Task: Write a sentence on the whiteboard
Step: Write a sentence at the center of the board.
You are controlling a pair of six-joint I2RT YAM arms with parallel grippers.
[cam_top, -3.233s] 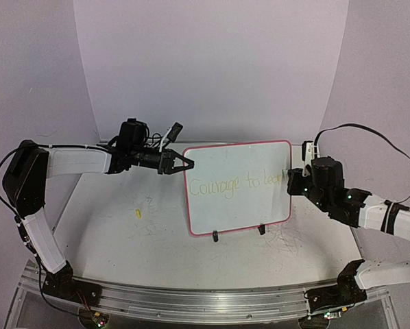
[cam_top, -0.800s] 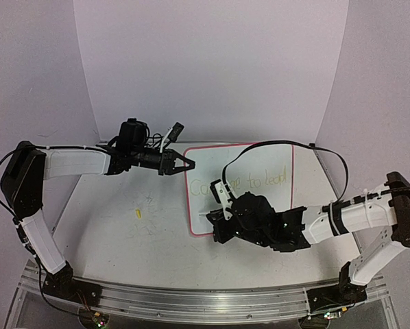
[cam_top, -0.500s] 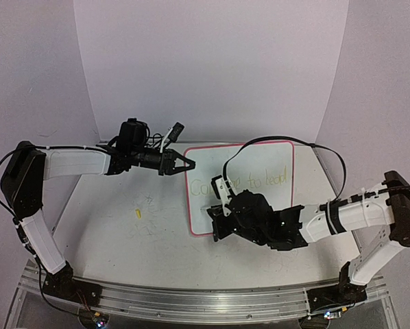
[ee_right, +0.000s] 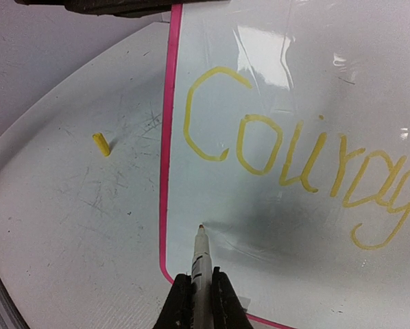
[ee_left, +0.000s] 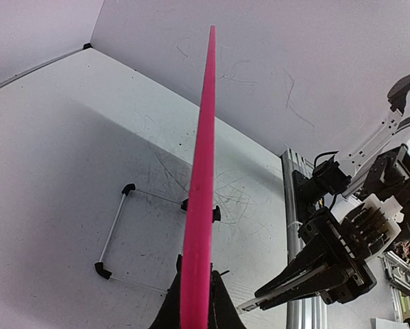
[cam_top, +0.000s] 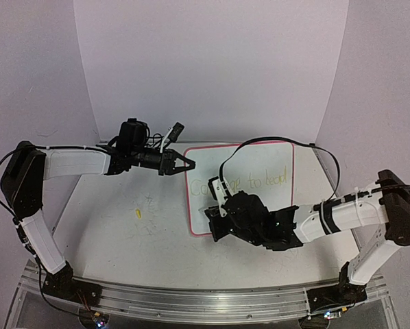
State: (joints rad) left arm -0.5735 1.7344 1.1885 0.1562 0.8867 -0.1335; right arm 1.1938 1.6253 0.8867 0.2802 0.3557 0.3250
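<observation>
**One line written, marker set low for a possible second**

Nearest the bases, the right gripper (ee_right: 203, 277) reaches in from 4 o'clock, its fingers pinched narrow on a thin marker (ee_right: 200, 255); the nib points at the 7 o'clock corner of the whiteboard (ee_right: 280, 274), just inside the pink rim; whether it touches the glossy face or hangs a hair off it I cannot tell.

On the table (cam_top: 123, 233), well apart from the board at its 9 o'clock, lies a small yellow cap (cam_top: 138, 212).

The board (cam_top: 260, 159) stands nearly upright on its feet toward 12 o'clock of the table, slightly right of centre; across its middle runs the sentence (ee_right: 287, 157) in pale yellow, "Courage" large in the wrist view and "to lead" readable after it from above; the area beneath that line is bare.

Farthest back, the left gripper (ee_left: 197, 305) comes from 9 o'clock and is clamped on the rim at the board's 10 o'clock edge, steadying it.

By my reading the first line is done; with the nib parked under the "C", a second line looks about to begin; how many words remain cannot be judged.
</observation>
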